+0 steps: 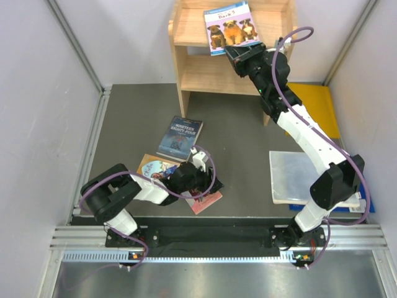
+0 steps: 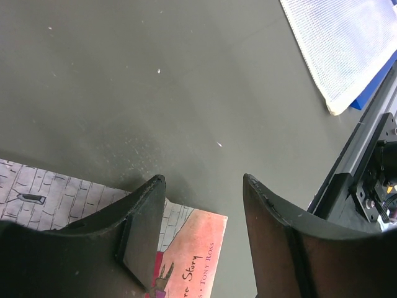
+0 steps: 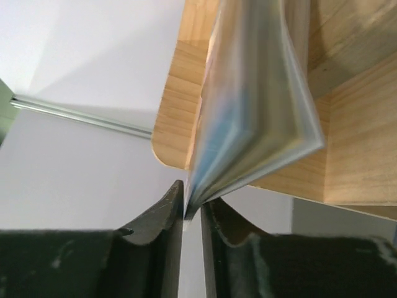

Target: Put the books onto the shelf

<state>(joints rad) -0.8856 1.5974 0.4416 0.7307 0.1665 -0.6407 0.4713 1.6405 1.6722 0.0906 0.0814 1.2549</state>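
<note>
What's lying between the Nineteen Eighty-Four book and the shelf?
Nothing: only bare dark mat lies between the Nineteen Eighty-Four book and the shelf, as the top view shows.

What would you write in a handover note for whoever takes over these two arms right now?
Right gripper: shut on the dog book, resting on the shelf's top, not released.
Left gripper: open, empty, above the pink book on the table.
Dark blue book and orange book lie on the table too.
Done: nothing let go yet. To do: release, then shelve the rest.
</note>
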